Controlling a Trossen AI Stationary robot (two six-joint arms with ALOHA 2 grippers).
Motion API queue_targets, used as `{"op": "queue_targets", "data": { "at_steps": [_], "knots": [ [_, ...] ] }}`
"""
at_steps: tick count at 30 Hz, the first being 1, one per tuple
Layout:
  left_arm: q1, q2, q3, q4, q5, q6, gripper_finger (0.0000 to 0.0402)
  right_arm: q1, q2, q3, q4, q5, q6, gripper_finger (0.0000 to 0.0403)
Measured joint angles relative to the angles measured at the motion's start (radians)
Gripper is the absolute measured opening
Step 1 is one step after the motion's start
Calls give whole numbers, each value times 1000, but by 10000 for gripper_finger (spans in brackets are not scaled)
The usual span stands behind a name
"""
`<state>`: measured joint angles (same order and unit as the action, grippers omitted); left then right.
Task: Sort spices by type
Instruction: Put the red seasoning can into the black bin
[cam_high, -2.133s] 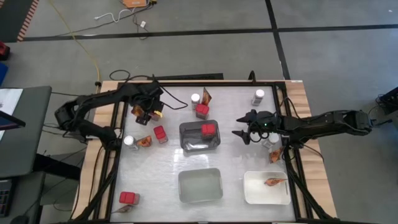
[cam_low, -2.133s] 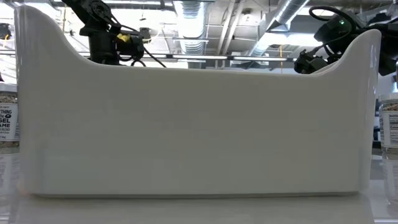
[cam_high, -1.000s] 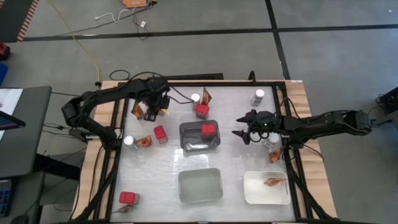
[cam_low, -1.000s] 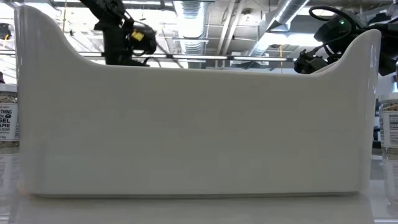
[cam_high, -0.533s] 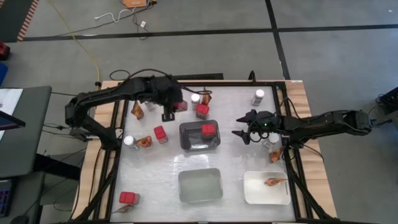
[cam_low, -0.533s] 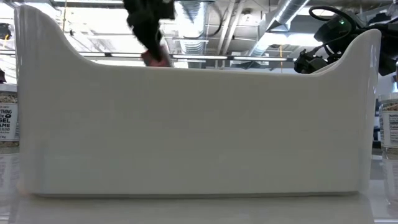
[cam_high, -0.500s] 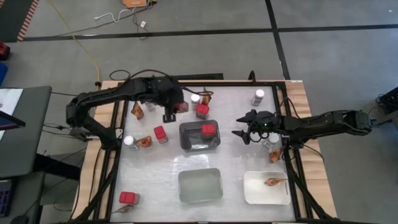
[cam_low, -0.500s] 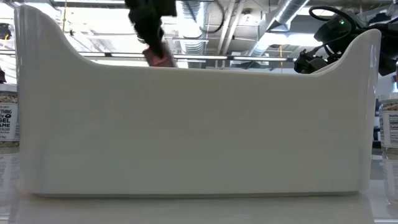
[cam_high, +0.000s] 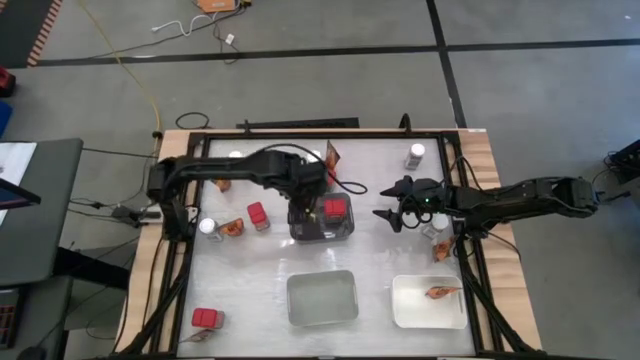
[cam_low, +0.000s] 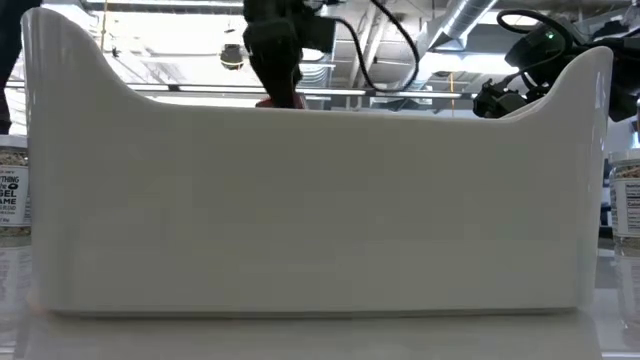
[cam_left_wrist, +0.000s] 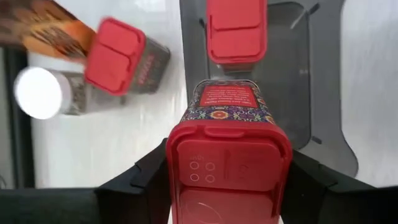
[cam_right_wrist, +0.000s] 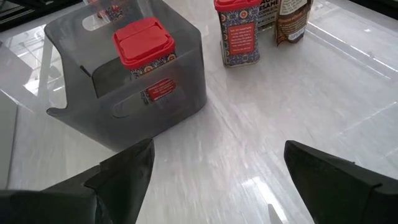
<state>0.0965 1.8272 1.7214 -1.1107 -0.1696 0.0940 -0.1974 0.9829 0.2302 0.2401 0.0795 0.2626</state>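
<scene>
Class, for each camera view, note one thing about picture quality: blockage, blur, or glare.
Low view: a white tray fills the frame, blocking the table. Left wrist view: the held red container is sharp; the jar and packet beside it are soft. Right wrist view: bright reflections streak the table. High view: evenly lit, no strong glare.

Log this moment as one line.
left gripper: holds red container over grey tray | right gripper: open, waiting
</scene>
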Motion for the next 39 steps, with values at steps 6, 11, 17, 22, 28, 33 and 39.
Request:
{"op": "queue_targets", "data": {
  "at_steps": [6,11,17,22,28,33,39],
  "knots": [
    [-32,47,0,12,17,-83,206,0,0,0,0,0,0,385],
    [-45,89,0,26,20,-87,206,0,0,0,0,0,0,385],
    [-41,144,0,27,20,-78,206,0,0,0,0,0,0,385],
    [-29,193,0,40,19,-76,206,0,0,0,0,0,0,385],
    [-17,203,0,57,36,-80,206,0,0,0,0,0,0,385],
    [-9,203,-3,57,92,-95,224,0,0,0,0,0,0,385],
    [-8,204,-29,86,65,-117,267,0,0,0,0,0,0,385]
  ]
}}
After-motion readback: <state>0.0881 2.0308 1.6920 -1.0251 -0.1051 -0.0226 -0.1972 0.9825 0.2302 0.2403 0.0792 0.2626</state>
